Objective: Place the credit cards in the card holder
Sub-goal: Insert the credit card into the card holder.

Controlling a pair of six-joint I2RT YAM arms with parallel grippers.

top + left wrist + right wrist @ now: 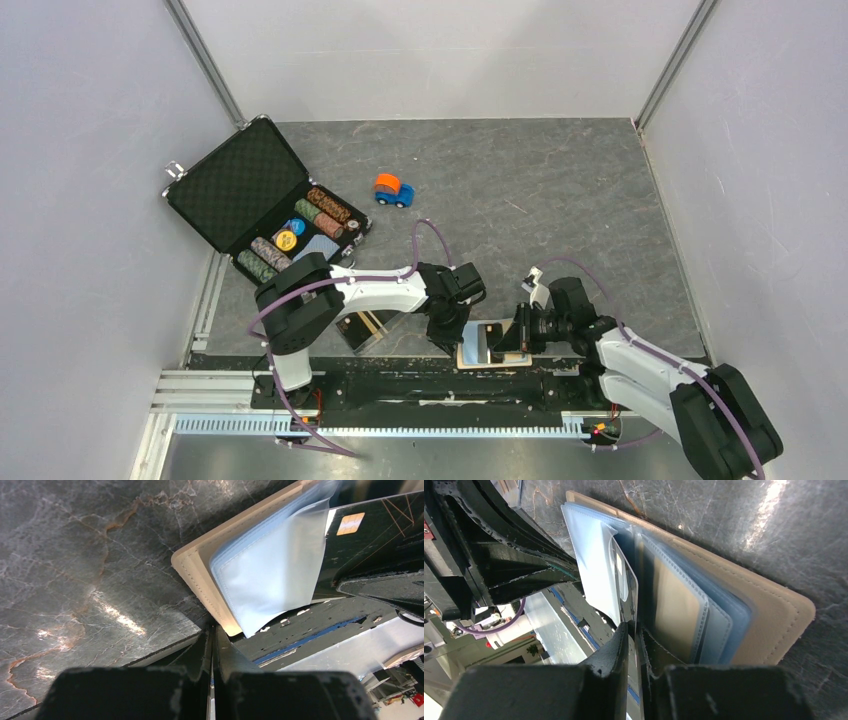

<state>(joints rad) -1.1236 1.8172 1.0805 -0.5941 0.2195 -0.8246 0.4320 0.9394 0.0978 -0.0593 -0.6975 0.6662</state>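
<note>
At lower centre of the top view, the open card holder (482,360) lies on the counter (560,190). The right tool (633,630) pinches the black credit card (380,525) among its sleeves. The left tool (212,640) is pressed together at its corner.

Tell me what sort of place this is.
Probably a robot test cell in a lab: plain grey panel walls on aluminium posts enclose one slate-look table, and a metal mounting rail runs along its near edge.

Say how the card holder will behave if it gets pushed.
The card holder probably slides easily: it lies flat on a smooth, glossy tabletop, one corner past the edge. Its clear sleeves look thin and floppy, one curling, so they would likely buckle against the black card.
</note>
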